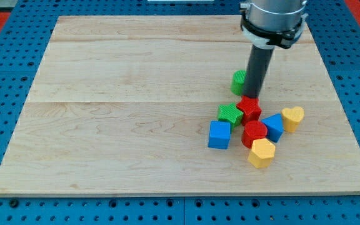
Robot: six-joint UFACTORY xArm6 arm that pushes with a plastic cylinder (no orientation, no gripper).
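Pincer absent: my tip [253,95] ends a dark rod touching the red star block [249,107], right of the tabletop [136,112] centre. Crowded neighbours risk scattering; the green block [238,82] sits just behind.

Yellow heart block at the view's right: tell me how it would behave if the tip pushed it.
The yellow heart block looks small and rigid, so it would probably slide flat on the smooth wooden board rather than roll or tip. Its curved lobes may make it rotate. The blue block sits close beside it and might get nudged. My tip is beside the red block.
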